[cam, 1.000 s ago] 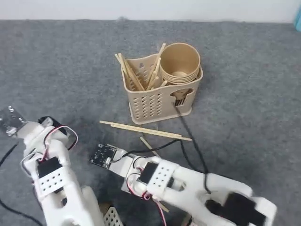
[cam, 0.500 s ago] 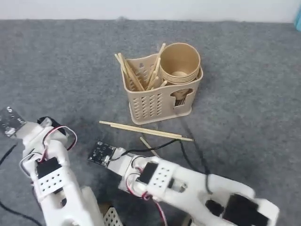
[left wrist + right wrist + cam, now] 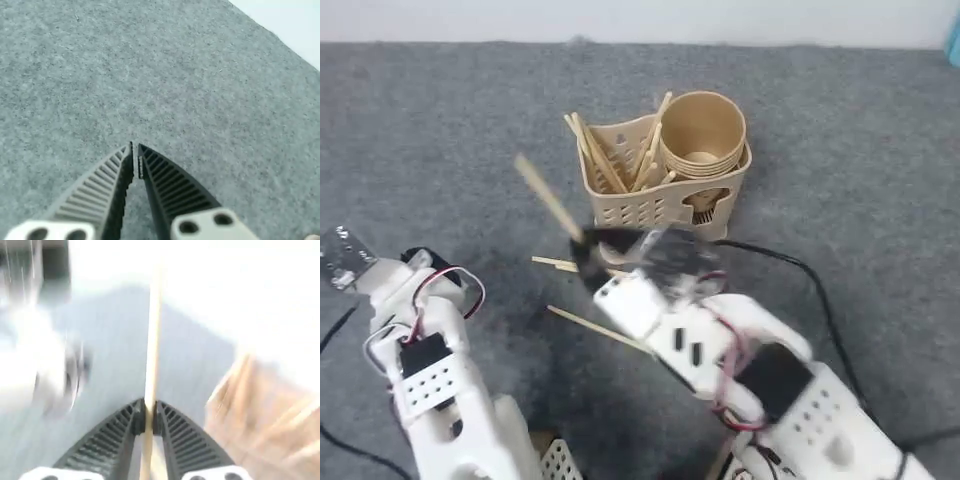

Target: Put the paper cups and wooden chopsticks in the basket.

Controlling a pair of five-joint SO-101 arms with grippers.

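Obs.: right gripper (image 3: 148, 415) is clamped on one wooden chopstick (image 3: 548, 198), held off the grey carpet (image 3: 440, 130). Its free end slants toward 10 o'clock in the high view, just off the basket (image 3: 650, 205) at that basket's 8 o'clock. The basket stands at 12 o'clock from table centre, with paper cups (image 3: 704, 135) stacked in its 3 o'clock compartment and a chopstick bundle (image 3: 605, 160) in the 9 o'clock one. Three loose chopsticks lie on the carpet: first loose chopstick (image 3: 598, 329) at 6 o'clock of the held one, second and third loose chopsticks (image 3: 553, 263) partly hidden by the arm. The left gripper (image 3: 135, 152) has its jaws together over the carpet.
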